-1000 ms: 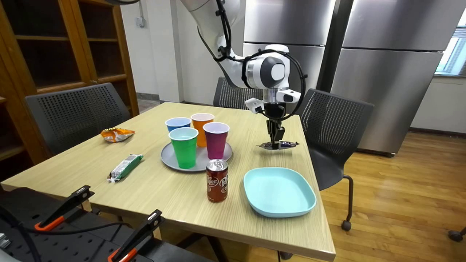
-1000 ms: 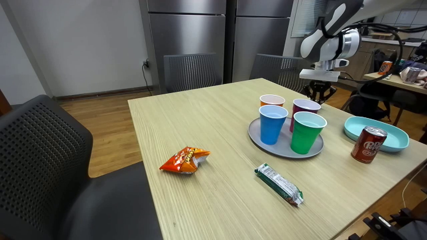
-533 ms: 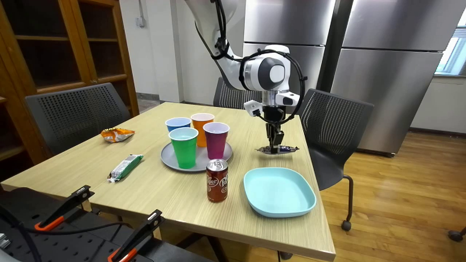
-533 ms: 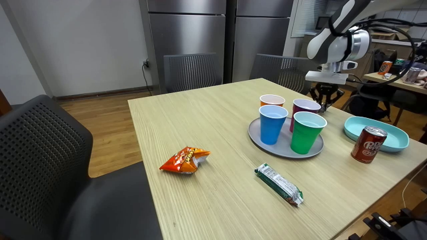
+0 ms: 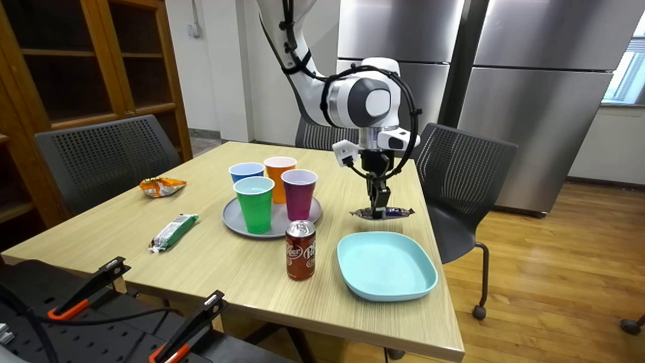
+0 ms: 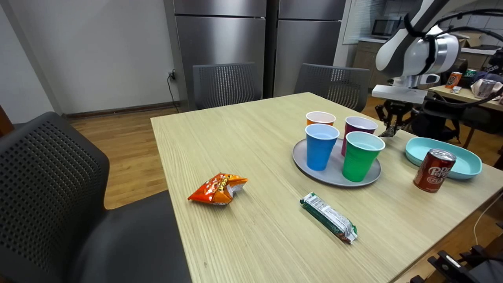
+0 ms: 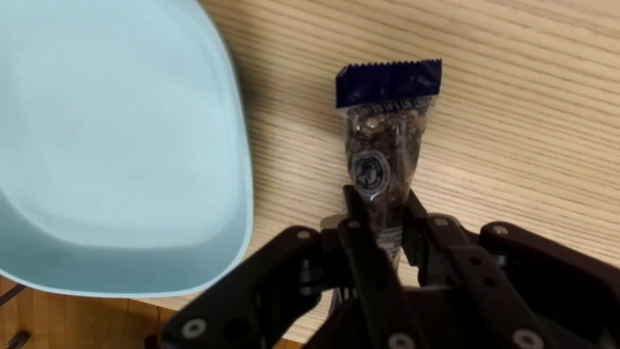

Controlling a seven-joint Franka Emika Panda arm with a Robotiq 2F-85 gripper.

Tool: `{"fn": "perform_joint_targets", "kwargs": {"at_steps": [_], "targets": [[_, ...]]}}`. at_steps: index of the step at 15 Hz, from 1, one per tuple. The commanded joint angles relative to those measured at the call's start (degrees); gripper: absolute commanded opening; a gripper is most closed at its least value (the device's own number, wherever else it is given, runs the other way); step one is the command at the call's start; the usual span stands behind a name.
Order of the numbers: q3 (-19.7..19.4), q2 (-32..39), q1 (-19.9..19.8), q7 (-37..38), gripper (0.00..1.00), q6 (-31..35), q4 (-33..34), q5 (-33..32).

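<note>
My gripper (image 5: 379,210) is shut on a wrapped snack bar (image 5: 397,213) with a dark purple and clear wrapper. In the wrist view the fingers (image 7: 382,206) pinch the bar (image 7: 391,131) near its middle, and its purple crimped end points up the picture. The rest of the bar is partly hidden by the fingers. The gripper holds it low over the table, just behind a light blue square dish (image 5: 387,267). The dish (image 7: 116,145) is to the left of the bar in the wrist view. In an exterior view the gripper (image 6: 394,125) is beyond the cups.
A grey plate (image 5: 237,222) holds green (image 5: 255,206), purple (image 5: 299,196), blue (image 6: 320,147) and orange (image 5: 280,176) cups. A soda can (image 5: 300,249) stands between plate and dish. A green-wrapped bar (image 6: 329,217) and an orange snack bag (image 6: 218,189) lie farther off. Chairs surround the table.
The arm has moved toward the blue dish, carrying the bar in the gripper. The dish, cups, can and other snacks have not moved.
</note>
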Motion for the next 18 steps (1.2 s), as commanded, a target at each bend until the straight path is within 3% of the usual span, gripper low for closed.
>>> {"fn": "perform_joint_targets", "kwargs": {"at_steps": [1, 7, 18], "targets": [[-0.9, -7.4, 0.8, -2.4, 0.05, 3.7, -9.8, -0.2], [-2.3, -13.2, 0.8, -5.5, 0.05, 5.9, -17.5, -0.8], [-6.8, -16.1, 0.8, -10.2, 0.05, 9.5, -24.6, -4.6]]}}
